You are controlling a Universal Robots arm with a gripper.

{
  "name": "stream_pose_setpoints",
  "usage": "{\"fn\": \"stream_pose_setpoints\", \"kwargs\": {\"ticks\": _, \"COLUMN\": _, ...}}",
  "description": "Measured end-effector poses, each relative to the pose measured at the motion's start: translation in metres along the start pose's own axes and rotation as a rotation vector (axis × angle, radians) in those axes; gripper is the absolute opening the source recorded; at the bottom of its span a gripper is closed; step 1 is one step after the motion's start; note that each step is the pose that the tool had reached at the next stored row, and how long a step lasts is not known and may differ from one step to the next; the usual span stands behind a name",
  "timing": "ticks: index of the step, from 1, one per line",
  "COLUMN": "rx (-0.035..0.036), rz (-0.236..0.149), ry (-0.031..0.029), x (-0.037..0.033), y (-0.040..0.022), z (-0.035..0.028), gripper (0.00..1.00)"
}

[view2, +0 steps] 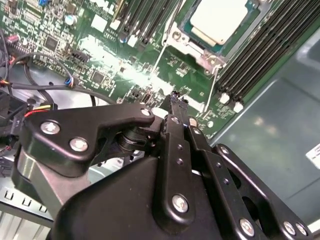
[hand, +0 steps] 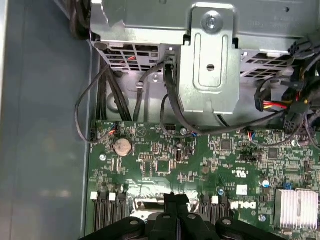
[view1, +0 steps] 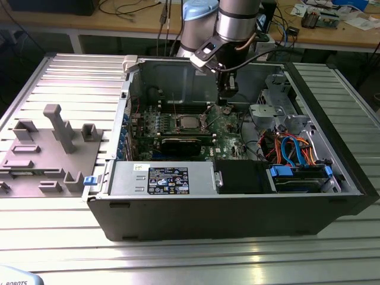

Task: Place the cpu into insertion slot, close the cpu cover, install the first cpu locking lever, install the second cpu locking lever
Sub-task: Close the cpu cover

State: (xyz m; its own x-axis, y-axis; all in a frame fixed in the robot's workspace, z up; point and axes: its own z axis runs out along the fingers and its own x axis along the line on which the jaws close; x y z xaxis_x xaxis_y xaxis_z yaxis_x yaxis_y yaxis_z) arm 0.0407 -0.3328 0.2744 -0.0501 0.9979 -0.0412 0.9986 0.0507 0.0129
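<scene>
The exterior view stands off the arm (view1: 237, 18), high and at middle range, looking down into the open computer case (view1: 237, 208); the case lies on the slatted table (view1: 178, 261) and takes the centre of the frame, with the arm at upper centre. Both wrist views sit close above the motherboard (view1: 228, 142), looking down past the gripper (view2: 176, 97) in opposite directions; the second wrist view faces the cpu (view2: 220, 17) in its socket; the first wrist view faces the metal drive cage (hand: 210, 60). All three views share the green board; the two wrist views also share the gripper's tips.
</scene>
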Motion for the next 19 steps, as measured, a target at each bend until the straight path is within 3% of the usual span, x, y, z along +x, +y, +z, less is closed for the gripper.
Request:
{"fn": "stream_pose_setpoints", "kwargs": {"ticks": 4, "rx": 0.0084, "rz": 0.0, "ry": 0.0005, "x": -0.0002, "y": 0.011, "z": 0.0067, "gripper": 0.11}}
{"fn": "stream_pose_setpoints", "kwargs": {"ticks": 11, "rx": 0.015, "rz": -0.001, "ry": 0.0018, "x": 0.0003, "y": 0.0174, "z": 0.0202, "gripper": 0.11}}
{"fn": "stream_pose_setpoints", "kwargs": {"ticks": 15, "rx": 0.0152, "rz": -0.001, "ry": 0.0035, "x": 0.0005, "y": 0.0157, "z": 0.023, "gripper": 0.11}}
{"fn": "stream_pose_setpoints", "kwargs": {"ticks": 19, "rx": 0.008, "rz": -0.001, "ry": 0.0034, "x": 0.0013, "y": 0.0016, "z": 0.0221, "gripper": 0.11}}
